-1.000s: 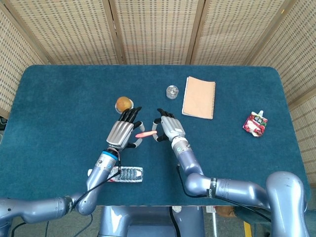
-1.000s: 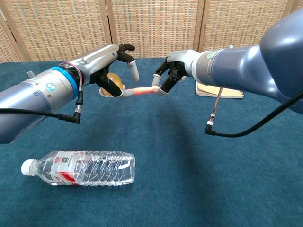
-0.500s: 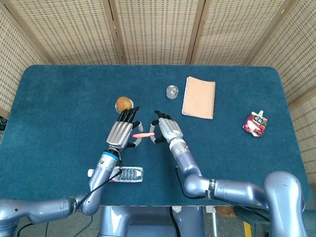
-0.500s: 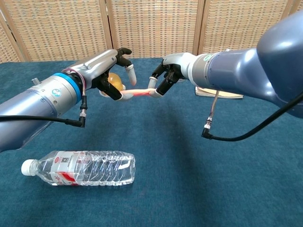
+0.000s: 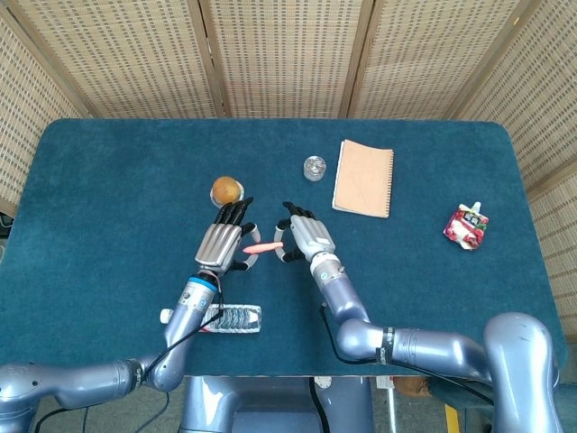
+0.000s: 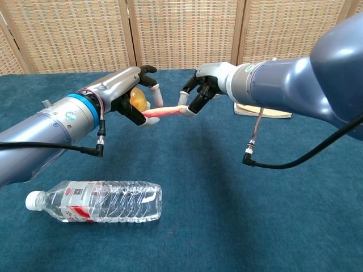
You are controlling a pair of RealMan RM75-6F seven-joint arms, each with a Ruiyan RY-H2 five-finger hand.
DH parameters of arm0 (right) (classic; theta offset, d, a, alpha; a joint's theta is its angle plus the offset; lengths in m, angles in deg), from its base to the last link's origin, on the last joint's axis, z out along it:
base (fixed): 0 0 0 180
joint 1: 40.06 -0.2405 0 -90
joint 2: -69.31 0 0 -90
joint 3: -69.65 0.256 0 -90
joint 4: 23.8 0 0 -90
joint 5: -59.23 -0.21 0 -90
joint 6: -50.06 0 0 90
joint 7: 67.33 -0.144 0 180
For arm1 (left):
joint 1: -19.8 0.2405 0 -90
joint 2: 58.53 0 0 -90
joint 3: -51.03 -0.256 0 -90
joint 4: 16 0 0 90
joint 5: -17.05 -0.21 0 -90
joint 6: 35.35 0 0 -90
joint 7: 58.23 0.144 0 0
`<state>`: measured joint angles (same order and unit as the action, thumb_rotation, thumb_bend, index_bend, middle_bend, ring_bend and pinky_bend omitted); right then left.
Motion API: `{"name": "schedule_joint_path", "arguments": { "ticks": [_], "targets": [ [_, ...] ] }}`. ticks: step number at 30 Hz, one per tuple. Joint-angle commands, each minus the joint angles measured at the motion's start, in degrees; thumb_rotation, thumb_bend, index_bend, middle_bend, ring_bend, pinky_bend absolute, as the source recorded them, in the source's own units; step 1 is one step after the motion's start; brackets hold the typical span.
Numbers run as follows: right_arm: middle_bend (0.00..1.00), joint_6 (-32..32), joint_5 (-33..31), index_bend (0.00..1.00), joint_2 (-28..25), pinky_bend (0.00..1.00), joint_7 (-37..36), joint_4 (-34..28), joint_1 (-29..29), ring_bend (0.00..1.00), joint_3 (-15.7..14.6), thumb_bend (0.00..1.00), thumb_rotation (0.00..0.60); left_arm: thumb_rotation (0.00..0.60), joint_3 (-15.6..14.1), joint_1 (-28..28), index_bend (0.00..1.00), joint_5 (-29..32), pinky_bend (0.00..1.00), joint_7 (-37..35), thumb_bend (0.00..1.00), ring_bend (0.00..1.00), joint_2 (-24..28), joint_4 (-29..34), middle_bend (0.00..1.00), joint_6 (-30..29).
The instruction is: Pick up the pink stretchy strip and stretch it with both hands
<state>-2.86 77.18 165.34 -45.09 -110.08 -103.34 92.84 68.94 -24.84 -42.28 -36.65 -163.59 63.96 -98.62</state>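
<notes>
The pink stretchy strip (image 5: 262, 246) (image 6: 164, 113) hangs in the air above the blue table, held by my right hand alone. My left thumb and index finger are open around its left end, with the other fingers pointing forward. My right hand (image 5: 304, 233) (image 6: 203, 89) pinches the right end, fingers curled down over it. The strip runs nearly level and looks short and straight.
A clear plastic water bottle (image 5: 223, 318) (image 6: 96, 201) lies on its side near the front edge, under my left forearm. A round yellow-brown fruit (image 5: 226, 189) sits just beyond my left hand. Further back lie a small glass jar (image 5: 314, 167), a tan notebook (image 5: 363, 178) and a red snack pouch (image 5: 465, 225).
Both hands have drifted slightly left and toward each other while the right one still holds the strip. The strip looks as long as a second ago.
</notes>
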Motion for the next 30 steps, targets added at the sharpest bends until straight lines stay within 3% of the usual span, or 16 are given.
{"name": "schedule_joint_path", "arguments": {
  "ticks": [1,30],
  "targets": [
    [0.11,-0.1,0.0,0.82,-0.1,0.0,0.1,-0.2,0.0,0.0,-0.1,0.72,0.6,0.6,-0.1,0.0,0.51,-0.4,0.0,-0.7,0.33,0.0,-0.3,-0.3,0.0,0.1],
    [0.12,0.1,-0.5,0.82,-0.3,0.0,-0.3,-0.4,0.0,0.0,-0.7,0.72,0.6,0.6,-0.2,-0.3,0.54,-1.2,0.0,-0.3,0.37,0.0,-0.1,0.4,0.0,-0.8]
  ]
}}
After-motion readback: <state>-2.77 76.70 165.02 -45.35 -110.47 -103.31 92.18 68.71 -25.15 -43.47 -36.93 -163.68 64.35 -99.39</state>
